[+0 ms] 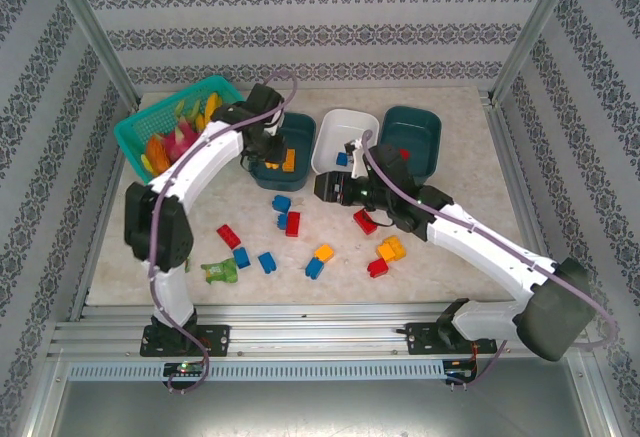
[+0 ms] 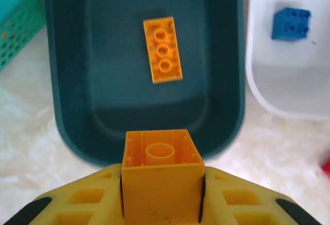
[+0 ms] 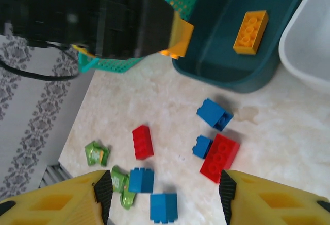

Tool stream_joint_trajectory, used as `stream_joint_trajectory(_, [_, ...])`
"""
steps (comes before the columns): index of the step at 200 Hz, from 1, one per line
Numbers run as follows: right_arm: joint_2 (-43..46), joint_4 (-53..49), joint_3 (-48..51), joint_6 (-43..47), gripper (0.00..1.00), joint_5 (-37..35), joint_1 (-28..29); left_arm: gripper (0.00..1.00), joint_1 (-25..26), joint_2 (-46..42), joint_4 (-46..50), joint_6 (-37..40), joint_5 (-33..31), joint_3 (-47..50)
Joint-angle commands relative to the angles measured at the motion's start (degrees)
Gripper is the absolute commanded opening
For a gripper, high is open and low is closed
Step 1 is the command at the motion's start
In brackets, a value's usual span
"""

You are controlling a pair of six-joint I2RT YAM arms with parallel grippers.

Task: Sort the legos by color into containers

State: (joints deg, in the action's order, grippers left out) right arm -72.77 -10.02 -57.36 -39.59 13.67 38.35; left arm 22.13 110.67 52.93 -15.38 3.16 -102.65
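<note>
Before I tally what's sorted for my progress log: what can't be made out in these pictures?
Top view: right dark teal tub, near corner under the right arm, contents too small to tell.
Top view: left dark teal tub, floor partly hidden by the left gripper.
Left wrist view: red piece, cut off by the right edge.

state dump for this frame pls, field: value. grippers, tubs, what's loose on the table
left gripper: shut on orange brick, over near end of left teal tub
right gripper: open, empty, above loose bricks
left teal tub: one flat orange brick inside
white tub: one blue brick inside
table: loose bricks in red, blue and orange, plus green packets
</note>
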Motion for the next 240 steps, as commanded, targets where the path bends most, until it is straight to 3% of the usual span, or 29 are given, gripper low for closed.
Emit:
stream_joint_trajectory(1, [-1.0,-0.5,-2.7,-2.5,0.59,-2.4,-1.8,0.35,-0.1,8.0,6.9,-1.4,-4.4,-5.8])
stream_joint_trajectory(41, [-0.7,-1.2,-0.8,-4.6,0.59,-1.7,-3.9,0.36,-0.7,18.4,9.9,-2.7,-5.9,-13.8])
stream_joint_trajectory(87, [-0.4,-3.2,1.6,-5.2,0.59,-1.3,-4.2,0.40,-0.8,22.0,9.9,-3.6,-5.6,-15.1])
stream_joint_trajectory(140, [-1.4,-6.8,1.5,-3.8,0.59,-1.2,-3.8,0.60,-0.9,21.1,10.1,-3.7,-5.8,-15.0])
stream_joint_trajectory(166, [-1.7,-12.6,-1.0,-2.7,0.59,-2.7,-3.1,0.63,-0.9,17.1,10.0,-4.4,-5.7,-15.0])
stream_joint_trajectory(194, [-3.1,-25.4,-5.8,-7.1,0.59,-6.3,-0.7,0.68,-0.6,9.1,8.4,-6.2,-3.8,-11.9])
stream_joint_trajectory(225, [-8.6,-37.2,-9.2,-16.3,0.67,-4.2,4.0,0.73,-0.5,-6.8,0.9,-8.4,3.6,2.5])
stream_joint_trajectory(240, [-10.0,-37.4,-8.4,-22.0,0.71,-3.9,7.9,0.87,0.1,-15.6,-3.3,-8.2,7.4,11.8])
